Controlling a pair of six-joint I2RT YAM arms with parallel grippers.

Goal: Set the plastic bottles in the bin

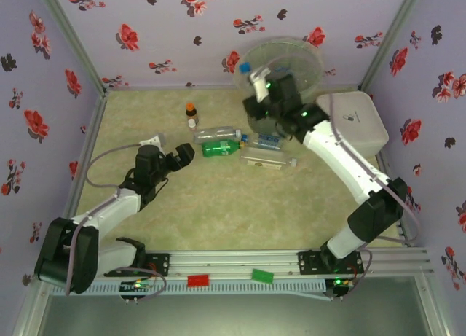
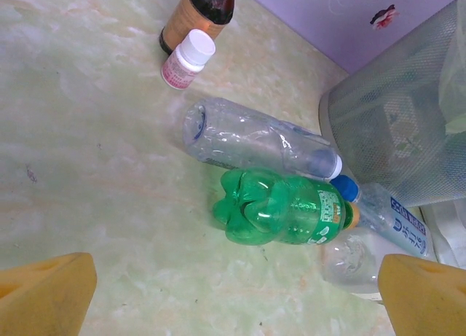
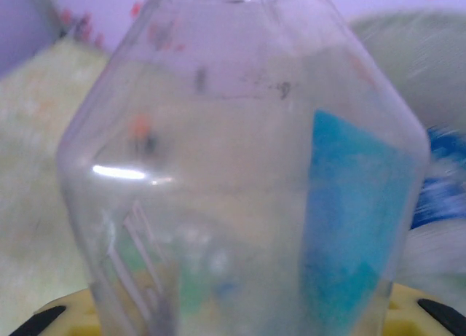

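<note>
My right gripper (image 1: 266, 95) is opening around a clear plastic bottle (image 1: 256, 81) with a blue label (image 3: 349, 227), held up at the near left rim of the bin (image 1: 295, 55). On the table lie a clear bottle (image 2: 255, 139), a green bottle (image 2: 280, 208), a blue-labelled bottle (image 2: 389, 216) and another clear one (image 2: 353, 257). The left gripper (image 1: 182, 155) stands open just left of them, its yellow fingertips (image 2: 44, 292) wide apart with nothing between. The green bottle (image 1: 220, 148) is the one nearest to it.
A brown orange-capped bottle (image 1: 191, 108) and a small white-capped bottle (image 1: 192, 122) stand behind the lying bottles. A white lidded box (image 1: 353, 121) sits right of the bin. Flowered walls close in the table on three sides.
</note>
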